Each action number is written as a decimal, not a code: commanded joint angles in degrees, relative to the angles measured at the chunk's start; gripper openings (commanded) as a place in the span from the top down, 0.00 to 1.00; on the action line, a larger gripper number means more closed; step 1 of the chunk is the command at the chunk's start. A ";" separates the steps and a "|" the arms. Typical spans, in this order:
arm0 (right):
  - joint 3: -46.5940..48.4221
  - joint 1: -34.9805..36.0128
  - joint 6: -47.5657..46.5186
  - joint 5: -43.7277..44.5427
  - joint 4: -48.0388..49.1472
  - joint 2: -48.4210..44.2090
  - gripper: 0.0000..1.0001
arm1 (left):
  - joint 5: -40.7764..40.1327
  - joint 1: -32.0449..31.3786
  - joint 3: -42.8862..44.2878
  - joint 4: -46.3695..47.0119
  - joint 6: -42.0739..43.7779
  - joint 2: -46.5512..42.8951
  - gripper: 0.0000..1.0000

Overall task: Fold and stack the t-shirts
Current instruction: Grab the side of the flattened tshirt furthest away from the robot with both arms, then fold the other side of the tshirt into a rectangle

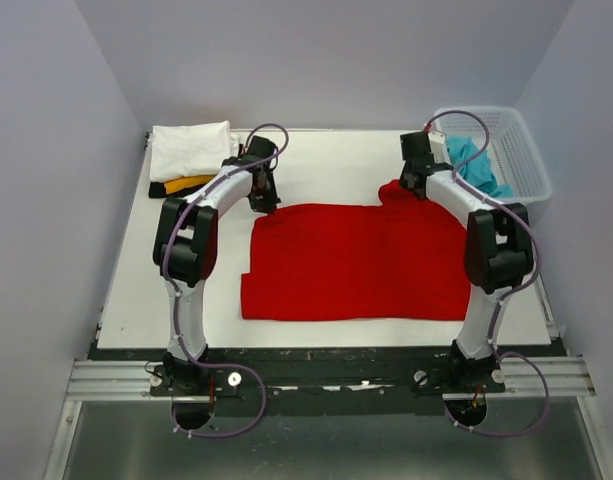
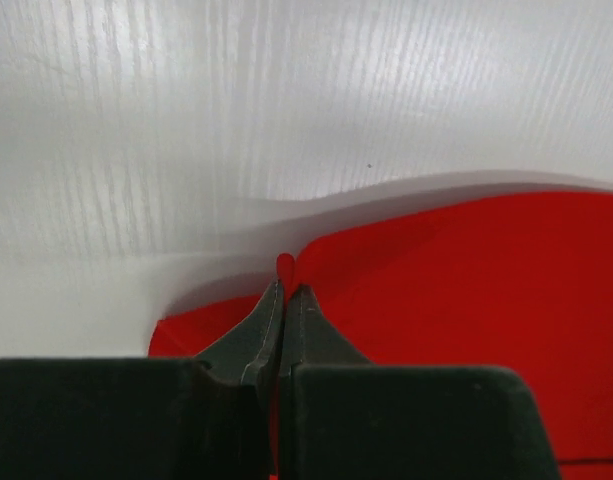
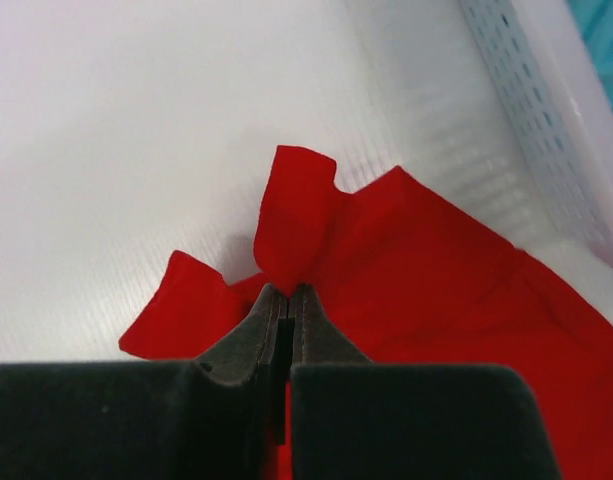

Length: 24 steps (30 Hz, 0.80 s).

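The bright red t-shirt (image 1: pixel 356 262) lies spread flat across the middle of the white table. My left gripper (image 1: pixel 265 203) is shut on its far left corner; in the left wrist view (image 2: pixel 286 285) a pinch of red cloth (image 2: pixel 284 264) shows between the tips. My right gripper (image 1: pixel 410 187) is shut on the far right corner, where the red cloth (image 3: pixel 296 220) bunches up above the tips (image 3: pixel 289 292). A turquoise t-shirt (image 1: pixel 476 165) lies in the basket. Folded white (image 1: pixel 191 149), yellow-orange (image 1: pixel 189 184) and black (image 1: pixel 161 190) t-shirts are stacked at the far left.
A white plastic lattice basket (image 1: pixel 516 150) stands at the far right corner; its wall shows in the right wrist view (image 3: pixel 526 120). Grey walls close in the table on three sides. The table's near edge is a dark rail (image 1: pixel 326 352).
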 commanded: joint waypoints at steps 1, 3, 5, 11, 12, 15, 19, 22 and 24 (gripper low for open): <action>-8.13 1.47 2.96 -2.44 0.06 -9.32 0.99 | 1.97 -1.40 -5.55 6.30 0.66 -6.84 1.00; -11.12 2.28 3.78 -1.07 -1.04 -12.48 0.99 | 1.26 -1.83 -7.93 7.41 0.16 -8.31 1.00; -13.67 3.06 4.77 0.46 -2.61 -15.48 0.99 | 0.38 -2.16 -11.16 9.06 -0.24 -10.51 1.00; -21.03 6.50 5.91 2.74 -5.22 -24.35 0.99 | -2.29 -3.35 -21.58 14.18 -0.67 -18.47 1.00; -21.98 7.05 6.64 3.50 -6.42 -25.55 0.99 | -3.27 -3.85 -23.05 15.20 -0.58 -19.78 1.00; -25.04 8.09 8.00 4.69 -9.28 -30.17 0.99 | -4.25 -5.29 -27.80 18.13 0.00 -23.06 1.00; -29.14 8.73 9.11 4.23 -12.52 -36.62 0.99 | -6.11 -7.35 -32.39 20.47 -0.18 -26.65 1.00; -32.33 8.83 9.95 2.70 -14.50 -41.29 0.99 | -6.82 -8.18 -35.96 21.99 -1.04 -29.32 1.00; -33.65 8.84 10.40 2.65 -16.14 -43.85 0.99 | -7.02 -8.36 -38.05 22.79 -1.58 -31.34 1.00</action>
